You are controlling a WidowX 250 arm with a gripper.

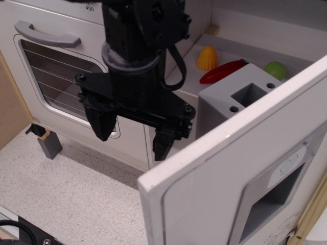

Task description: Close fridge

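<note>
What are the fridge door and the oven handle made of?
Fridge door: looks like painted wood or board, white and smooth; its thick, flat cut edge suggests a panel, though I can't be sure. Oven handle: likely moulded plastic, matte grey with rounded edges.

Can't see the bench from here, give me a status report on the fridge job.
Hand open, empty. Fridge door swung open, hand beside its edge. Nothing between them.

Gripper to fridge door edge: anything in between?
Nothing. In observation.image the open gripper hangs just left of the fridge door; only the white cabinet front shows behind the gap.
</note>
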